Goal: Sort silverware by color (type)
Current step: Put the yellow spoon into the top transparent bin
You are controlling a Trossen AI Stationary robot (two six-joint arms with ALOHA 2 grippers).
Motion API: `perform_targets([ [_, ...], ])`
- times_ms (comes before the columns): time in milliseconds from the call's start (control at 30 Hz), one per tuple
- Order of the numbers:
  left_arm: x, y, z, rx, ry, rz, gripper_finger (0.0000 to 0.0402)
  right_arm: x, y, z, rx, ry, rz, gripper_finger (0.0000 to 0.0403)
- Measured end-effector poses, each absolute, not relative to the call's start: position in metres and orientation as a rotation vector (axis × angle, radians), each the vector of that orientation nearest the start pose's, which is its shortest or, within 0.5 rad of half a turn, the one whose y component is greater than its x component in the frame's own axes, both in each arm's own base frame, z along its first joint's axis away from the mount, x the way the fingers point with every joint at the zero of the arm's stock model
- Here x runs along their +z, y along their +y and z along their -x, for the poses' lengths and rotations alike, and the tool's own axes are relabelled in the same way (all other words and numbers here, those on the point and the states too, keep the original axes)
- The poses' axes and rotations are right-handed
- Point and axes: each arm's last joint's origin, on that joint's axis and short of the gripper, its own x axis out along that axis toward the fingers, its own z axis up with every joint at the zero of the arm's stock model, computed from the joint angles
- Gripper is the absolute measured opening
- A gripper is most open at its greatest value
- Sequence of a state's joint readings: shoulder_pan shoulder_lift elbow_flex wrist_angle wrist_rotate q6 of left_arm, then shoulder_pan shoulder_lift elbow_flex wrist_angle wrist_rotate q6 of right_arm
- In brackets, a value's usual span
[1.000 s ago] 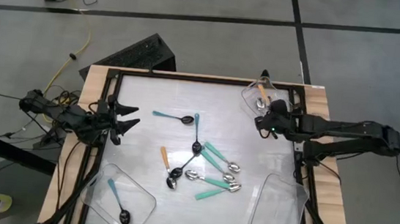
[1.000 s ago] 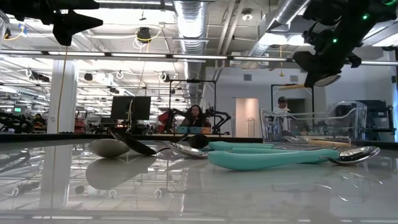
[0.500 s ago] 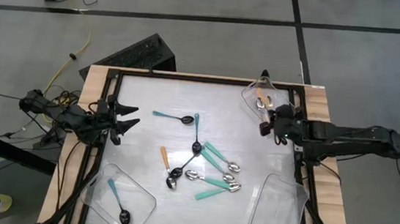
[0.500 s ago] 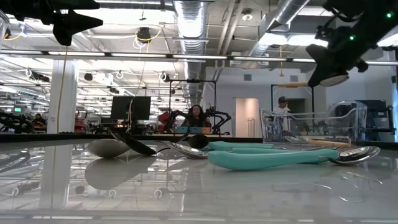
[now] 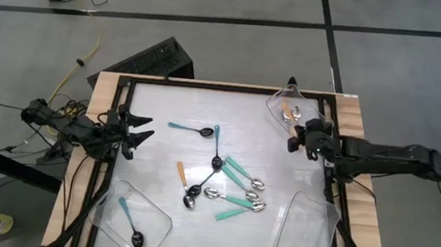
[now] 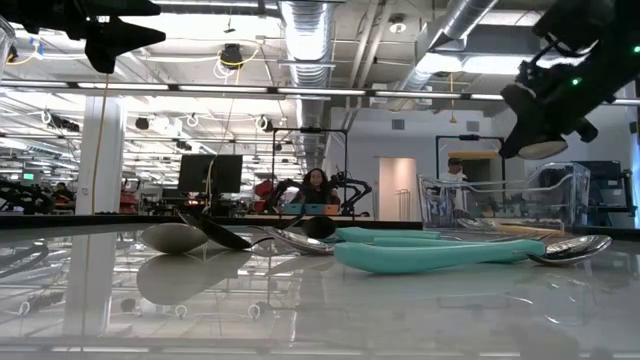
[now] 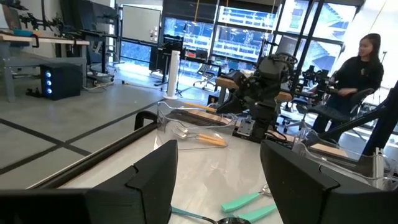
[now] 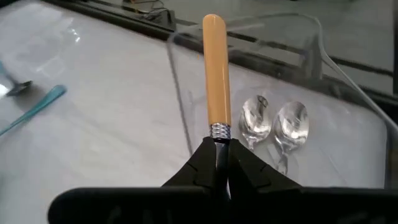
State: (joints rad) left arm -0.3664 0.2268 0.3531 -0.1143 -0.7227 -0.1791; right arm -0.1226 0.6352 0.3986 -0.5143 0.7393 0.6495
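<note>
The right claw (image 5: 294, 139) is clamped on an orange-handled spoon (image 8: 217, 74), handle pointing forward, just beside the near wall of the far-right clear tray (image 5: 275, 106). Two silver spoon bowls (image 8: 273, 124) already lie inside that tray. The spoon cluster (image 5: 222, 187) of teal, blue and orange spoons lies mid-tabletop (image 5: 152, 157), well apart from that tray, with bare surface between. A blue-handled spoon (image 5: 129, 221) rests in the near-left tray (image 5: 159, 215). The left claw (image 5: 144, 128), fingers apart, waits at the tabletop's left edge.
</note>
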Motion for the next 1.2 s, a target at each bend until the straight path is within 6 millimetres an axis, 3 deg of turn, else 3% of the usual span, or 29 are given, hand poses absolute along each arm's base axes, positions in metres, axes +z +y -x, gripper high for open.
perform_targets([
  [300,0.254,-0.014,-0.089,0.355,-0.042,0.183,0.0216,0.192,-0.049,-0.117,-1.13,0.452,-0.399,0.0042],
  [633,0.254,-0.013,-0.089,0.356,-0.043,0.185,0.0216,0.174,-0.07,-0.122,-1.24,0.605,-0.451,0.0044],
  [1200,0.254,-0.013,-0.088,0.389,-0.043,0.176,0.0216,0.148,-0.09,-0.128,-1.292,0.805,-0.509,0.005],
])
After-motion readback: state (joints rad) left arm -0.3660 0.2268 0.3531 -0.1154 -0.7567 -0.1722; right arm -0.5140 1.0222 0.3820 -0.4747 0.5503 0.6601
